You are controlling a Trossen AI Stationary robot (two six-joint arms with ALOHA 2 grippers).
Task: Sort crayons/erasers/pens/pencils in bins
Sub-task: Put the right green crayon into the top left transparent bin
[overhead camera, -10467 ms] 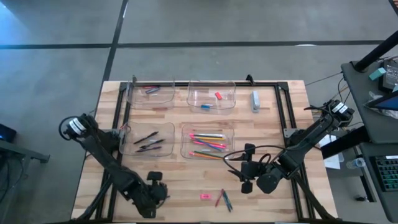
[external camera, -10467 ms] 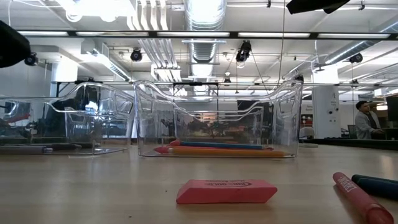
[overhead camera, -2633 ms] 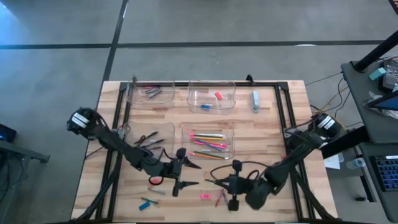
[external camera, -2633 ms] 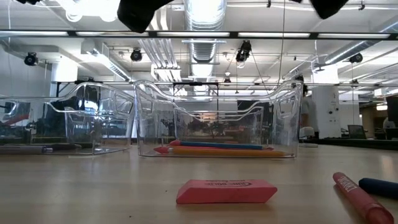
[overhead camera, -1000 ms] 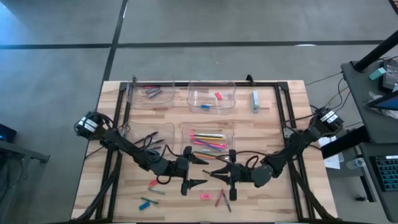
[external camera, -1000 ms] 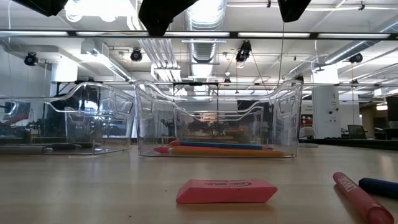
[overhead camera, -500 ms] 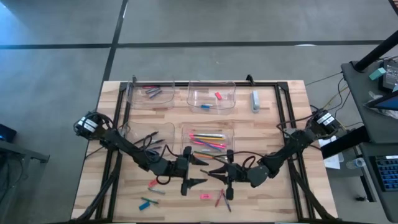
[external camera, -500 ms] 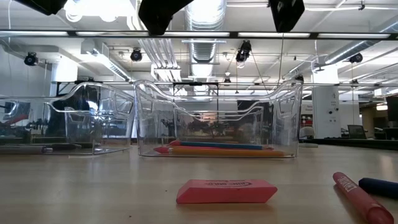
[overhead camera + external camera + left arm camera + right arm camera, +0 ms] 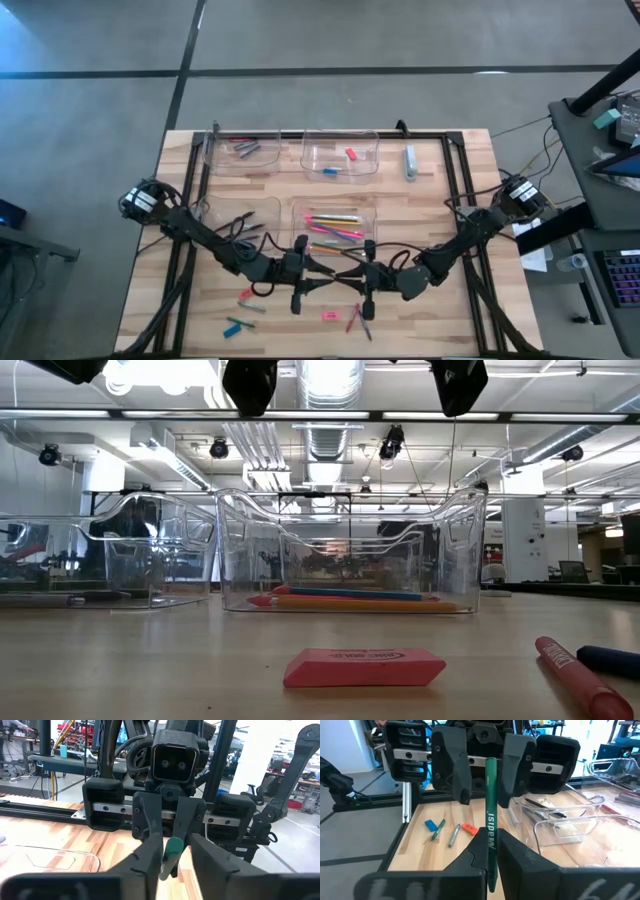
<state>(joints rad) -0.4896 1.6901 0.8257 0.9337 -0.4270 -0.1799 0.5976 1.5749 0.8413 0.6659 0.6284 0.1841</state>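
Both grippers [image 9: 335, 277] meet nose to nose at table centre, just in front of the pencil bin [image 9: 296, 236]; no passage between them. Left fingers [image 9: 454, 765] straddle the green pencil [image 9: 490, 832], one per side. Beneath them the eraser [image 9: 329, 316] and crayons [image 9: 358, 318] lie loose. Left front holds more clutter [image 9: 240, 312]. Right front corner [image 9: 445, 325] is bare wood.

Grey concrete floor [image 9: 350, 35], exposed ceiling ducts [image 9: 330, 390], strip lights.

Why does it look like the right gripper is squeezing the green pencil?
Touching: in the right wrist view, the right gripper is pinching the green pencil.
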